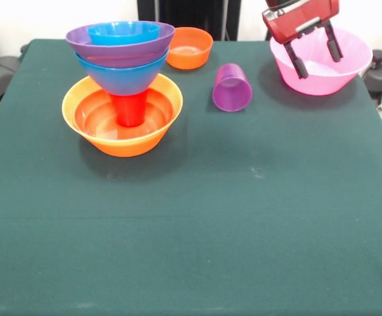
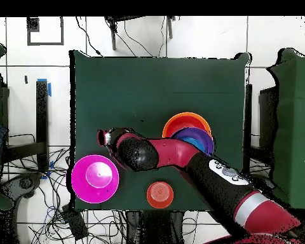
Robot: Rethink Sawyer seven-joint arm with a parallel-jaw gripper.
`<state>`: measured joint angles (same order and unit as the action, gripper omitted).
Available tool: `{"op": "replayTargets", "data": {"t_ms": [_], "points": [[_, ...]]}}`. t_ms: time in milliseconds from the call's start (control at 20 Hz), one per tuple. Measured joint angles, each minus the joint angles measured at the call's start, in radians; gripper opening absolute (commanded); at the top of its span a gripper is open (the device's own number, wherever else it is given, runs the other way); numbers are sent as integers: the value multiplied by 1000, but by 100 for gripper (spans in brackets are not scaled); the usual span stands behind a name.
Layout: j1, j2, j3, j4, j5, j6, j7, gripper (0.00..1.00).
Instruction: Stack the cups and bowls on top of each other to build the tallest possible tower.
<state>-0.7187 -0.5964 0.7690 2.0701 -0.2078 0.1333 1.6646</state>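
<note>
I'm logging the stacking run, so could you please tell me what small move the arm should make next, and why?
Probably lower the open pincer over the near rim of the pink bowl to grasp it. It hangs just in front of that bowl, holding nothing, while the tower on the large orange bowl already carries the red cup and three bowls. The purple cup lying nearby could follow.

I see a dark green desk (image 1: pixel 244 217). On it the tower (image 1: pixel 122 85) has a large orange bowl (image 1: pixel 122 135) as base, then a red cup (image 1: pixel 130 108), a blue bowl (image 1: pixel 122 78), a purple bowl (image 1: pixel 120 45) and a small blue bowl (image 1: pixel 123 32). Right of the tower: a small orange bowl (image 1: pixel 189 47), a translucent purple cup (image 1: pixel 232 87), a pink bowl (image 1: pixel 321 62), and my red and black end effector (image 1: pixel 316 56).
</note>
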Motion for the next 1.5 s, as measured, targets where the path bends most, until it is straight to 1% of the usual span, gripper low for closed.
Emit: {"op": "replayTargets", "data": {"t_ms": [250, 350, 800, 1200, 1250, 1500], "points": [[0, 10, 1, 0, -15, 27, 0, 100], [0, 13, 0, 0, -33, 45, 0, 100], [12, 23, -4, -1, -157, 176, 0, 100], [29, 24, -13, -12, -231, 222, 0, 100], [38, 24, -17, -19, -252, 231, 0, 100], [47, 24, -22, -31, -296, 236, 0, 100]]}}
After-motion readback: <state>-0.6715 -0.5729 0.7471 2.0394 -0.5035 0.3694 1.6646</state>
